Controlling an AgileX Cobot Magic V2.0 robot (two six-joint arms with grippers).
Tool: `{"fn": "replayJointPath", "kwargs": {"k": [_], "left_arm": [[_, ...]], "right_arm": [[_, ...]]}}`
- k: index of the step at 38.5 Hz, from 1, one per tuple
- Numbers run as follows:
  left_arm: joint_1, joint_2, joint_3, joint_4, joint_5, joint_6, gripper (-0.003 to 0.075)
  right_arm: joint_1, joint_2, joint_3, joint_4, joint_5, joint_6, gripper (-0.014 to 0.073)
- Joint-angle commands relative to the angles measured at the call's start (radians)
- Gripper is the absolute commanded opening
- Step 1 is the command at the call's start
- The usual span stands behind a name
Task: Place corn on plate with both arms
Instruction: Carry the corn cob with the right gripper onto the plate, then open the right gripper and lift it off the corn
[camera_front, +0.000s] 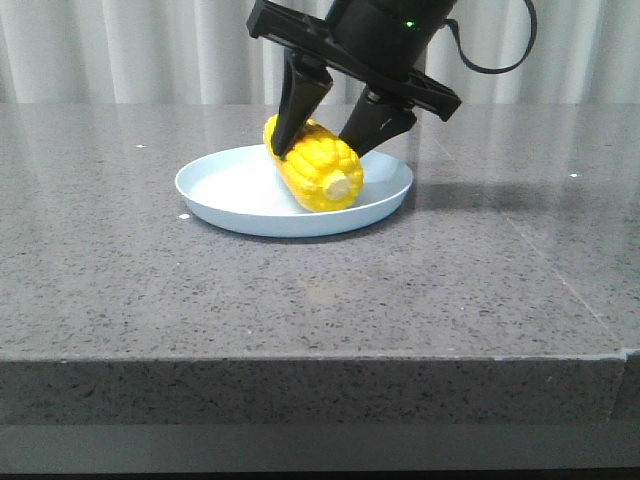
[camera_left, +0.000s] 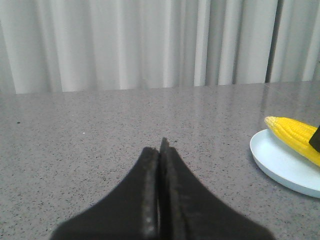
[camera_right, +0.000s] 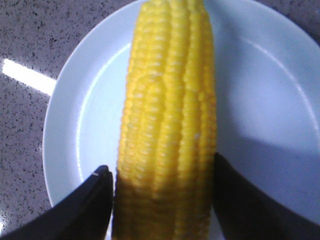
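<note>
the front camera is looking forward, low across the table (camera_front: 300, 300) toward the curtain (camera_front: 120, 50). the left wrist camera is sitting near the surface, facing the same curtain. the right wrist camera is looking steeply down, very close. all are sharing the plate (camera_front: 215, 190) and the corn (camera_front: 318, 168).

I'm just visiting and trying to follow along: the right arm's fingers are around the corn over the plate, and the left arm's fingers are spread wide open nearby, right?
Not quite. The left gripper is shut, its fingers pressed together over bare table, as the left wrist view shows. The rest holds: the right gripper has its fingers on either side of the corn over the plate.
</note>
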Motion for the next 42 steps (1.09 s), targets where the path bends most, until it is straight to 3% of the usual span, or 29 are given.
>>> {"fn": "replayJointPath", "kwargs": {"k": [1,16,18,25,29,35,42], "left_arm": [[0.001,0.011,-0.027,0.004,-0.083,-0.009,-0.002],[0.001,0.011,-0.027,0.004,-0.083,-0.009,-0.002],[0.001,0.011,-0.027,0.004,-0.083,-0.009,-0.002],[0.001,0.011,-0.027,0.004,-0.083,-0.009,-0.002],[0.001,0.011,-0.027,0.004,-0.083,-0.009,-0.002],[0.001,0.011,-0.027,0.004,-0.083,-0.009,-0.002],[0.001,0.011,-0.027,0.004,-0.083,-0.009,-0.002]], "right_arm": [[-0.001,-0.06,-0.04,0.024,-0.028,-0.01,0.0549],[-0.003,-0.135,-0.145,0.024,-0.001,-0.01,0.0541],[-0.003,-0.137,-0.163,0.024,0.019,-0.01,0.049],[-0.005,-0.139,-0.18,0.023,0.047,-0.01,0.0141],[-0.008,-0.141,-0.18,0.022,0.054,-0.01,0.0006],[-0.035,-0.149,-0.18,0.019,0.068,-0.01,-0.0072],[-0.095,-0.184,-0.18,-0.073,0.135,-0.016,-0.0069]]}}
